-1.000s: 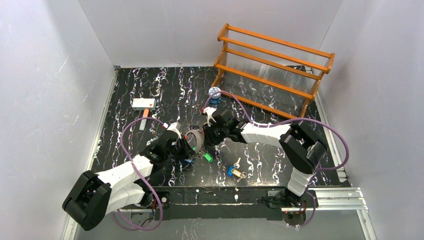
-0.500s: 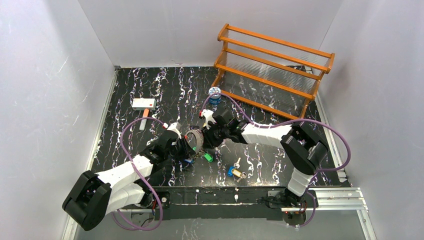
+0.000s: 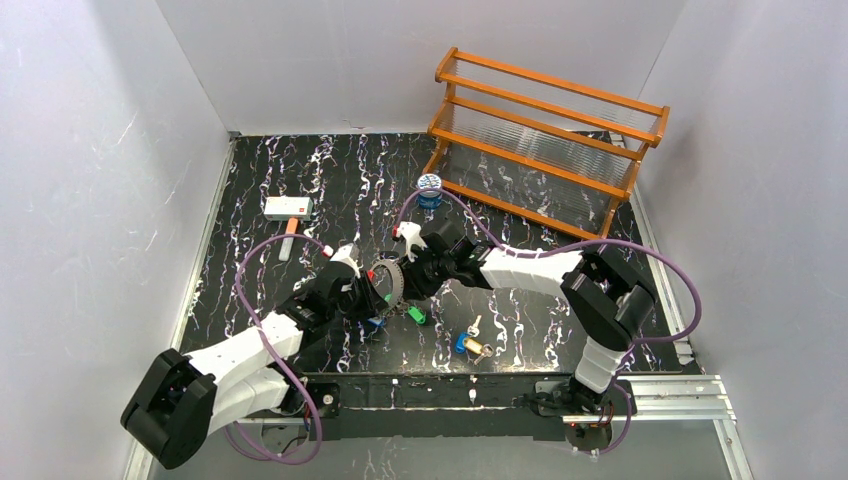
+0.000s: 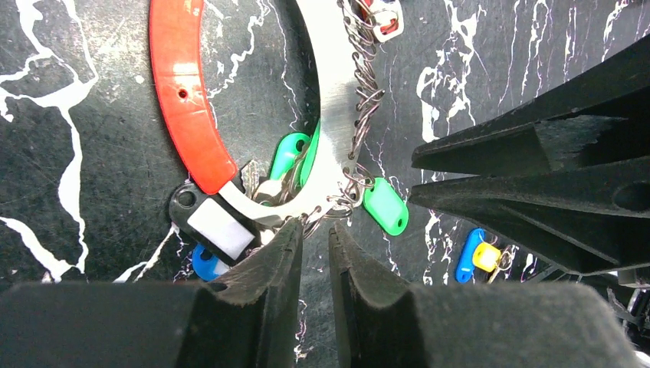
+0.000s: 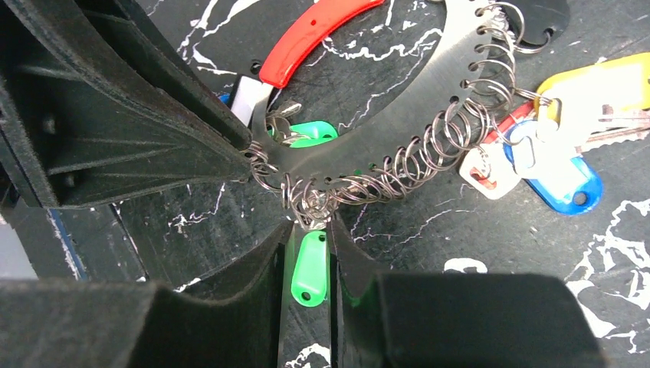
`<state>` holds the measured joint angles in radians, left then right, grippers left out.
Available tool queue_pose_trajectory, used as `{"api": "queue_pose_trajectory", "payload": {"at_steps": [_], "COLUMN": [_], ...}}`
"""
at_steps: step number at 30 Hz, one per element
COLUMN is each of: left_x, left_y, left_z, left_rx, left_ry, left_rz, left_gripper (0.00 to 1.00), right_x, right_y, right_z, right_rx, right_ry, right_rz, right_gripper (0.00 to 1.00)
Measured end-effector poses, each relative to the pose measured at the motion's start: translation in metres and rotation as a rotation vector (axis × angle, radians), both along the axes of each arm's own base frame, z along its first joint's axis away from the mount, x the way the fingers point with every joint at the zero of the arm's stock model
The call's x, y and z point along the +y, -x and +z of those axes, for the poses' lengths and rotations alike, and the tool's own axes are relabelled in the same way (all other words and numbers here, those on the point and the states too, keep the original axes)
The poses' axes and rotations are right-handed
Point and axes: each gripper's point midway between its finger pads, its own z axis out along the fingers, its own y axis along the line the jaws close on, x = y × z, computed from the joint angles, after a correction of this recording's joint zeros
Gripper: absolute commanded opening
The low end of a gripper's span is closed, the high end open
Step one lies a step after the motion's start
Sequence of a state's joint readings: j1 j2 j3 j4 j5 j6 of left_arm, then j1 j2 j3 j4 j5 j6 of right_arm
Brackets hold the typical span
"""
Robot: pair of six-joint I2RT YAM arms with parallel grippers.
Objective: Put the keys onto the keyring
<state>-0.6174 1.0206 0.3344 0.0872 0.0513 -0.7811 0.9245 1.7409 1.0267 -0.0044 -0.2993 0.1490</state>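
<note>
The keyring (image 3: 388, 280) is a broad silvery band (image 4: 335, 115) with a red section and a row of small wire rings (image 5: 429, 84). It stands tilted between both arms. My left gripper (image 4: 314, 228) pinches its lower edge through a narrow gap, and the right wrist view shows the same grip (image 5: 249, 153). My right gripper (image 5: 310, 226) meets the wire rings from the other side. A green key tag (image 5: 310, 268) shows in its narrow gap; whether it is pinched I cannot tell. Yellow (image 5: 605, 77) and blue (image 5: 563, 184) keys hang on the ring. A blue and yellow pair (image 3: 468, 343) lies loose.
A wooden rack (image 3: 550, 130) fills the back right corner, with a small blue-and-white tin (image 3: 429, 186) in front of it. A white box (image 3: 288, 207) and a pale stick lie at the back left. Grey walls close three sides.
The right wrist has shifted slightly left towards the keyring, and its jaws have narrowed a little. The left arm's elbow has drifted a little; the keyring stays where it was.
</note>
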Motion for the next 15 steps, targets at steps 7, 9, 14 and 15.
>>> {"api": "queue_pose_trajectory", "payload": {"at_steps": [7, 9, 14, 15], "left_x": [0.003, 0.004, 0.006, 0.007], "left_y": [0.0, 0.0, -0.001, -0.001], "left_z": [0.001, 0.0, 0.0, 0.0], "left_rx": [-0.006, -0.007, -0.007, -0.007], "left_ry": [-0.014, -0.017, -0.031, -0.036], "left_rz": [0.004, 0.004, 0.01, 0.013], "left_gripper": [0.2, 0.2, 0.18, 0.17], "right_x": [0.005, 0.008, 0.014, 0.015], "right_y": [0.013, 0.02, 0.037, 0.04], "right_z": [0.0, -0.002, -0.008, -0.008], "right_rx": [0.052, 0.076, 0.128, 0.139], "right_ry": [-0.013, -0.012, -0.006, -0.006], "right_rz": [0.014, 0.02, 0.036, 0.038], "right_gripper": [0.28, 0.27, 0.26, 0.26]}}
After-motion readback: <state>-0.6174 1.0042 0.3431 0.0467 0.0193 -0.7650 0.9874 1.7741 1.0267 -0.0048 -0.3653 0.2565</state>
